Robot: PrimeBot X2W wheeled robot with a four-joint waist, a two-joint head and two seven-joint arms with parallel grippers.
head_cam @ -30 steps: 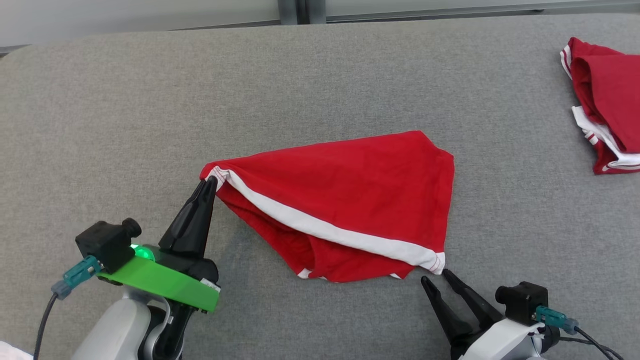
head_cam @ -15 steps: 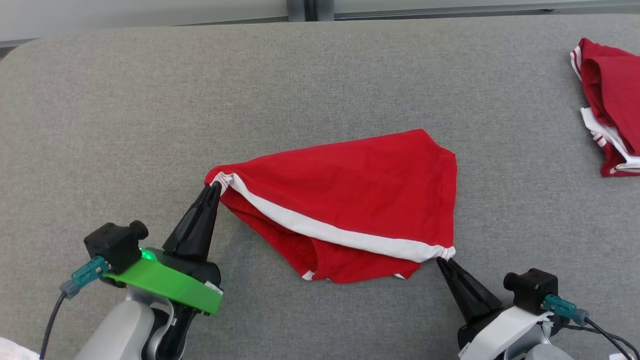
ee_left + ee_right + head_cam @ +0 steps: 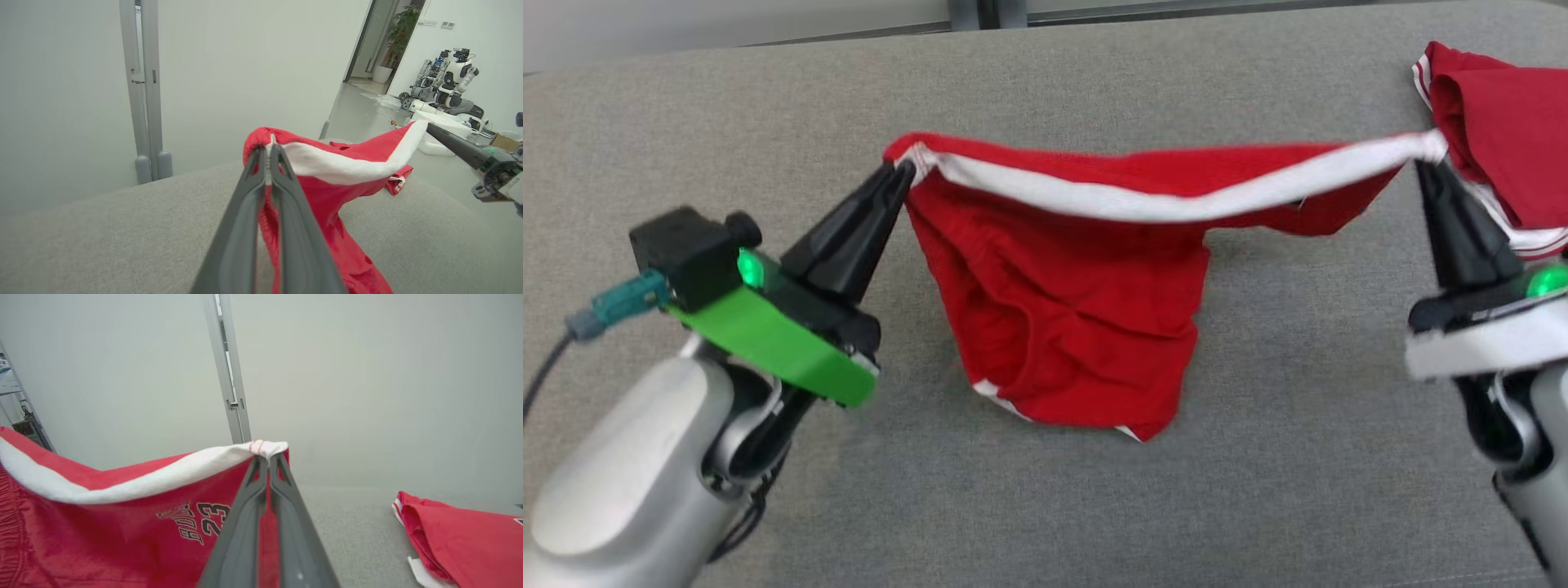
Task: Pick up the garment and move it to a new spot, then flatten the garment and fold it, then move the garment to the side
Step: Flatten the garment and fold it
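Head view: the dark two-fingered left gripper (image 3: 903, 170) at 9 o'clock and the matching right gripper (image 3: 1423, 166) at 3 o'clock hold one red cloth garment with a white band (image 3: 1078, 310) between them, above a grey woven fabric surface (image 3: 1094, 506).
Count: two grippers, one held garment, one separate heap of red and white cloth (image 3: 1494, 114).
Left gripper: fingers pressed together, clamped on the left end of the white band.
Right gripper: fingers pressed together, clamped on the right end of the white band.
Garment place: centre of the view, with the band running from 10 o'clock to 2 o'clock. Whether the lowest edge touches the surface cannot be told.
Garment look: the white band is pulled long and dips a little in the middle. The red body hangs from it in soft folds, bunched toward the left, with a thin white edge at the bottom.
Right wrist view: dark lettering and the number 23 are printed on the red cloth at 8 o'clock.
Heap: at 2 o'clock in the head view, lying folded on the surface just beyond the right gripper.
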